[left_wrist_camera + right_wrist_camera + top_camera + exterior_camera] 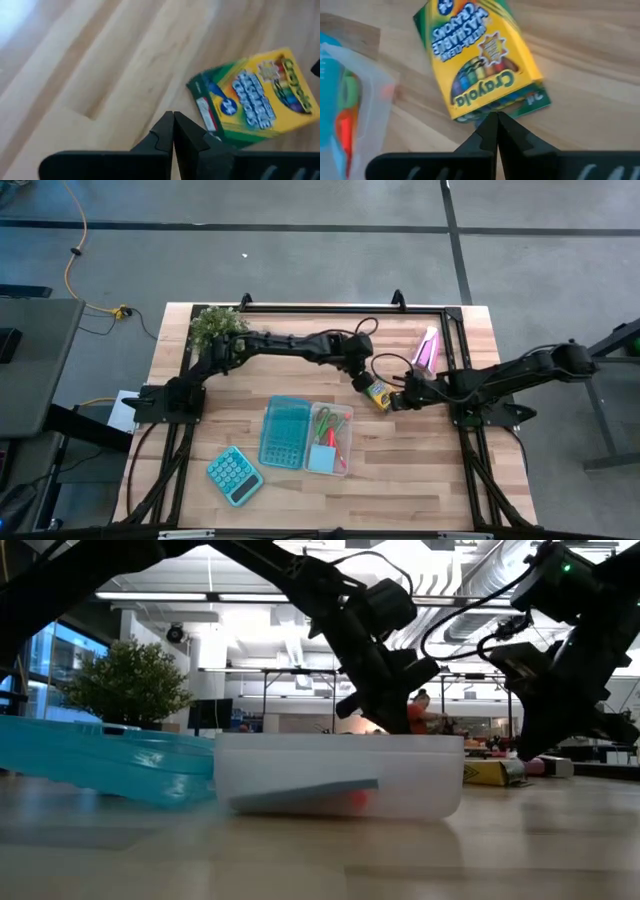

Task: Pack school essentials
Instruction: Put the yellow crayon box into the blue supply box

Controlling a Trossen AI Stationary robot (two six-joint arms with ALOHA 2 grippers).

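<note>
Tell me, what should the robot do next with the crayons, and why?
Probably open the right claw and close it on the crayon box. The box lies loose on the table, beside the clear bin. Both claws, left too, are shut and empty right at it.

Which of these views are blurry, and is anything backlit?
Left wrist view: crayon box slightly soft, large print readable. Right wrist view: box sharper, clear container soft at the edge. Low view: arms silhouetted against bright ceiling lights, near tabletop out of focus.
</note>
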